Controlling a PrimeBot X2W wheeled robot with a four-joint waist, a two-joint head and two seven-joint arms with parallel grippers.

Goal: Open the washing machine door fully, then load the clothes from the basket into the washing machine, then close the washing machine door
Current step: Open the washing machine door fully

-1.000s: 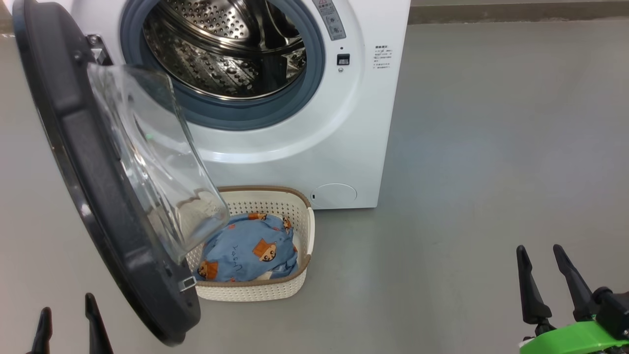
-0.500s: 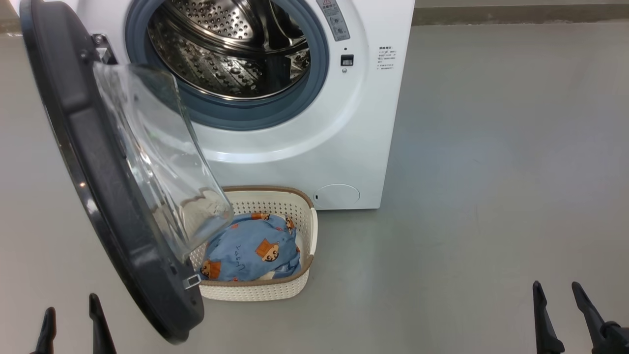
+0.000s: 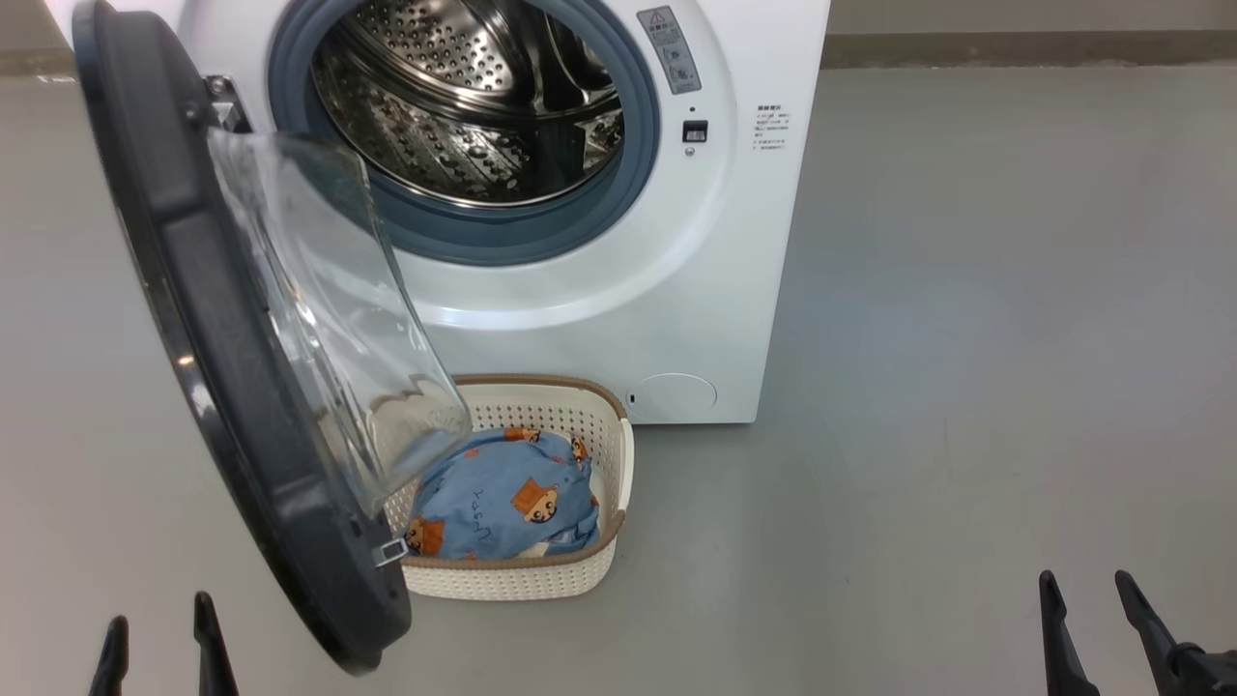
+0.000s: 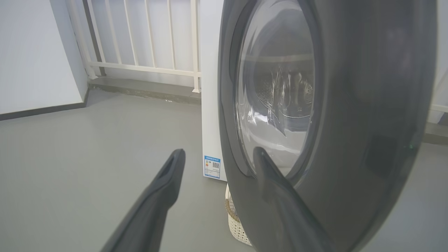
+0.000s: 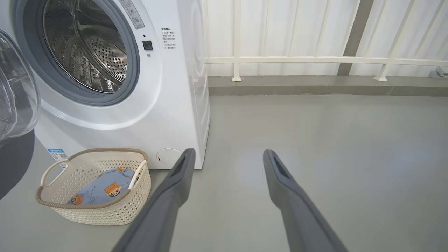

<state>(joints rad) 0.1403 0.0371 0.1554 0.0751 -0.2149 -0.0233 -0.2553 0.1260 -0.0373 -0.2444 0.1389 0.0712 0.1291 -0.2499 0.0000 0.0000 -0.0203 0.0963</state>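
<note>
Right pincer [image 3: 1083, 577] lower; dark-grey door [image 3: 232, 387] open

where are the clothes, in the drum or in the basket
In the basket. The blue printed clothes lie inside the cream basket on the floor; the visible part of the steel drum is bare metal.

The right gripper [image 5: 226, 157] hangs above the grey floor [image 5: 315, 157], its two dark fingers spread apart with nothing between them. To its left the basket [image 5: 92, 207] stands on the floor just before the washing machine [image 5: 171, 105] (steel drum [image 5: 87, 49] exposed), the clothes [image 5: 105, 187] lying inside it.
</note>
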